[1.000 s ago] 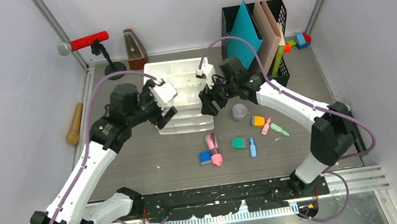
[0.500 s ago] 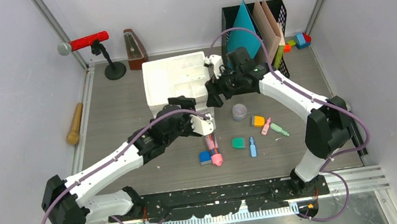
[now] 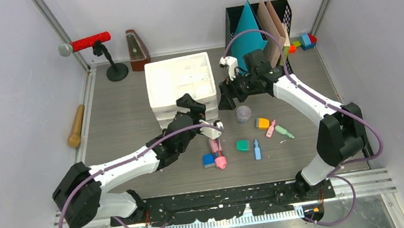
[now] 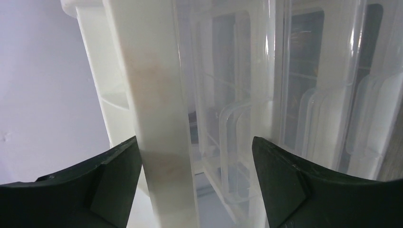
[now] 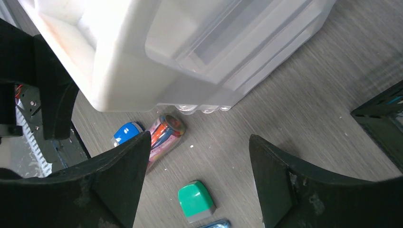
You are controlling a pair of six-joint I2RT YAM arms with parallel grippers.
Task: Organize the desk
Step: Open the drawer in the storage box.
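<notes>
Top external view, nearest first: the table [image 3: 123,106] carries a loose scatter of blue eraser [image 3: 209,160], pink marker [image 3: 218,154], green eraser [image 3: 242,145] and orange block [image 3: 262,123], none put away. Beyond them the left claw [image 4: 195,145] stands apart at the white drawer unit [image 3: 178,82], straddling the front edge of its top, probably not gripping it. The right claw [image 5: 199,142], also apart and empty, hangs beside the unit near a grey pot [image 3: 243,113]. Farthest stands a black file rack [image 3: 287,10]. Sorting looks barely begun.
</notes>
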